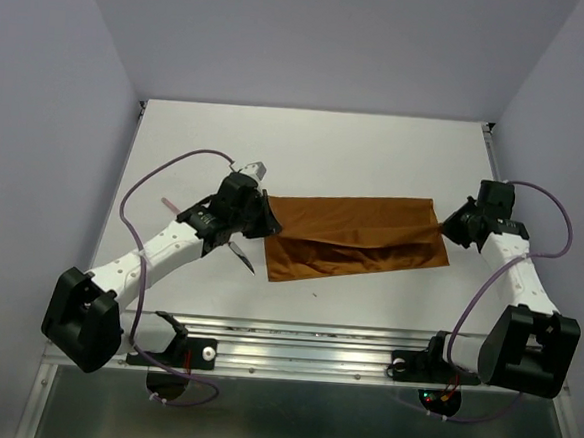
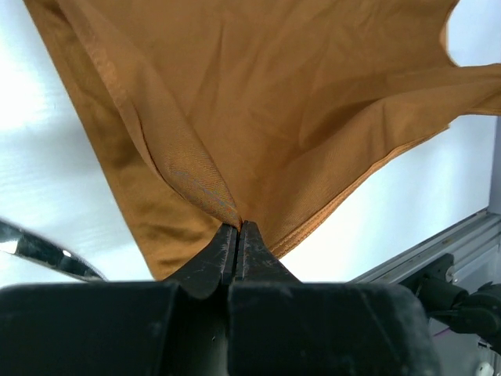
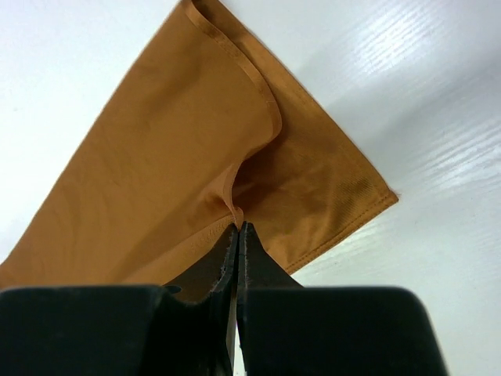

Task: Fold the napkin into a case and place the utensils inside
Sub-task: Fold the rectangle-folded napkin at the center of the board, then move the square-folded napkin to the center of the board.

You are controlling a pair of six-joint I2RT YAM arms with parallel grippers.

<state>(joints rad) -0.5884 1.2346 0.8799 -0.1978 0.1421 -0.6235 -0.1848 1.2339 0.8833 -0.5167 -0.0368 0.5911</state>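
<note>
You're mid-fold: the left end effector (image 1: 268, 222) and right end effector (image 1: 443, 228) are each clamped on one end of the napkin (image 1: 356, 239), stretched between them over the desk (image 1: 327, 151). Next, I'd judge, lower it evenly and crease it flat. A silver utensil (image 1: 240, 255) lies beside the left end effector, not yet needed.

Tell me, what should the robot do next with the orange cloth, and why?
Probably lower both ends together to lay the napkin flat. The left gripper and right gripper are each shut on one end, and the cloth sags, stretched between them above the table.
</note>
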